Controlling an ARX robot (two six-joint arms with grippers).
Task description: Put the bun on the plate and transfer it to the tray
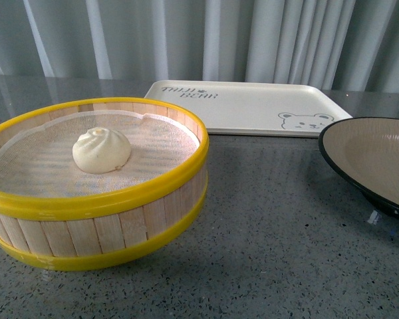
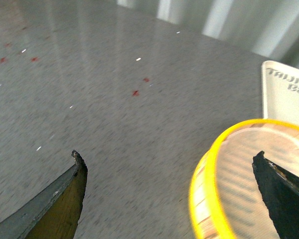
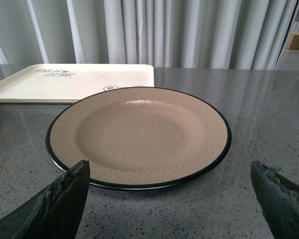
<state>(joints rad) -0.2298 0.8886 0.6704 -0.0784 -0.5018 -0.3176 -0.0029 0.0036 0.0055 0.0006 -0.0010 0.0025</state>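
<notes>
A cream-white pleated bun [image 1: 102, 150] sits inside the yellow-rimmed wooden steamer basket [image 1: 120, 189] at the left of the front view. The beige plate [image 1: 376, 153] with a black rim lies at the right edge, empty. The cream tray [image 1: 253, 106] with a bear print lies flat behind them. Neither arm shows in the front view. My left gripper [image 2: 169, 162] is open above the table, straddling the basket's rim [image 2: 209, 169]; the bun is out of that view. My right gripper [image 3: 169, 172] is open just before the plate [image 3: 139, 134], nothing between its fingers.
Grey speckled tabletop [image 1: 272, 246] runs between basket and plate. White curtains [image 1: 219, 33] hang behind the table. The tray's corner [image 2: 286, 89] shows past the basket in the left wrist view, and the tray [image 3: 74, 79] lies behind the plate in the right wrist view.
</notes>
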